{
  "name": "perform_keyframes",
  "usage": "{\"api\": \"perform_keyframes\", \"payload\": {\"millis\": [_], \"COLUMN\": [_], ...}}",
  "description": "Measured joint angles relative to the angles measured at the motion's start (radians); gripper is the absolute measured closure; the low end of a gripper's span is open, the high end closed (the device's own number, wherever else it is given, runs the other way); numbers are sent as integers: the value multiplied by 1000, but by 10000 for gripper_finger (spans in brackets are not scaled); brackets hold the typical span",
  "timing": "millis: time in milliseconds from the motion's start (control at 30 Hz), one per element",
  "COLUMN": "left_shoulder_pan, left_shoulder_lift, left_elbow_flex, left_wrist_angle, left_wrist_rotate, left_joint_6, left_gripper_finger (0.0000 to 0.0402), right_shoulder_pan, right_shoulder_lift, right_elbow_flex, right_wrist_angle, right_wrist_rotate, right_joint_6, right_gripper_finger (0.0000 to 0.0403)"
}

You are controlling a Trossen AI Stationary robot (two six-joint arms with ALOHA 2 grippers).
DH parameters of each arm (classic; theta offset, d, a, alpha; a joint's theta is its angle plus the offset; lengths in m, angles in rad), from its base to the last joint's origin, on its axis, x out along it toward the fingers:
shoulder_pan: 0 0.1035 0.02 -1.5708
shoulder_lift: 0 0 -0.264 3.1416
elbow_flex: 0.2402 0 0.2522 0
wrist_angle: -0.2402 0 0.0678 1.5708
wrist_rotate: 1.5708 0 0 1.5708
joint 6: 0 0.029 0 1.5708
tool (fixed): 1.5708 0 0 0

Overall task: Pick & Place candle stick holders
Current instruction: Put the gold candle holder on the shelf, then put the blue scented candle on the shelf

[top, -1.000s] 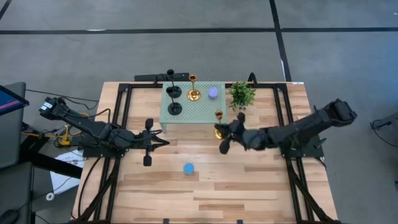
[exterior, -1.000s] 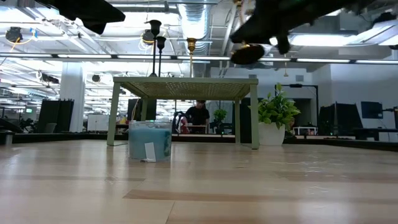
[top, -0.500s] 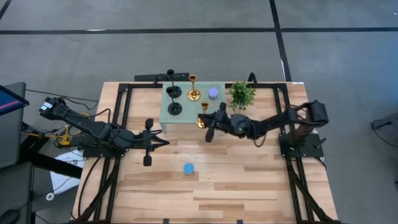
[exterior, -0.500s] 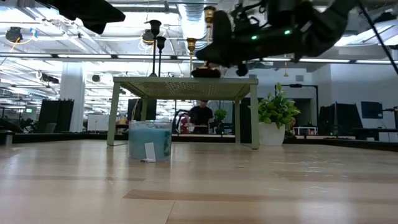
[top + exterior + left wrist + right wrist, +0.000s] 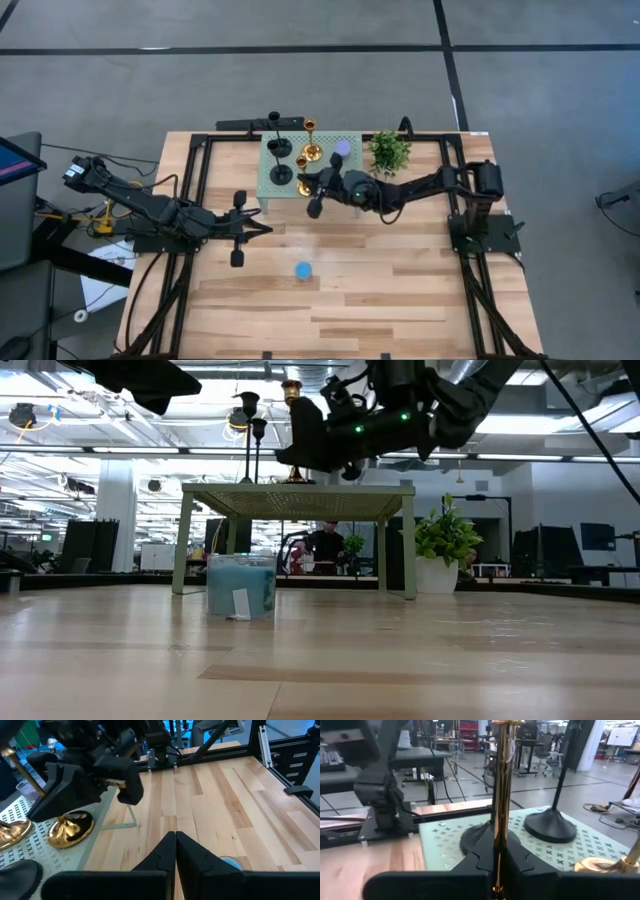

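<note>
- My right gripper [image 5: 307, 178], clenched on a gold candle stick holder [image 5: 302, 164], has carried it from beside the potted plant [image 5: 389, 150] onto the green perforated stand [image 5: 340, 185].
- Its base probably touches down; release comes next.
- Left gripper [image 5: 262, 228] waits closed, empty.

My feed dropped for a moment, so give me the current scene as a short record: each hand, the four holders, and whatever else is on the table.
right hand: shut on the gold candle stick holder's stem, over the green perforated stand
carried holder: gold candle stick holder, base at or just above the stand top; contact cannot be told
left hand: shut, empty, waiting over the bare table left of the stand
other gold holder: upright on the stand
black holders: two, upright on the stand
purple object: on the stand
potted plant: right of the stand
blue cup: on the table, in front
</note>
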Motion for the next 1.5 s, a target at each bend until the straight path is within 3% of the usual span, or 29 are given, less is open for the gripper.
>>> {"api": "perform_keyframes", "payload": {"millis": [733, 1200, 1500], "left_shoulder_pan": [0, 0, 0], "left_shoulder_lift": [0, 0, 0], "left_elbow_flex": [0, 0, 0], "left_wrist_angle": [0, 0, 0], "left_wrist_rotate": [0, 0, 0], "left_joint_6": [0, 0, 0], "left_gripper_finger": [390, 390, 390], "right_shoulder_pan": [-74, -37, -12], "right_shoulder_lift": [-1, -6, -179], "right_elbow_flex": [2, 0, 0], "right_wrist_angle": [-39, -59, -389], "right_wrist_rotate": [-23, -23, -21], "right_joint_6": [46, 4, -24], "right_gripper_finger": [402, 305, 295]}}
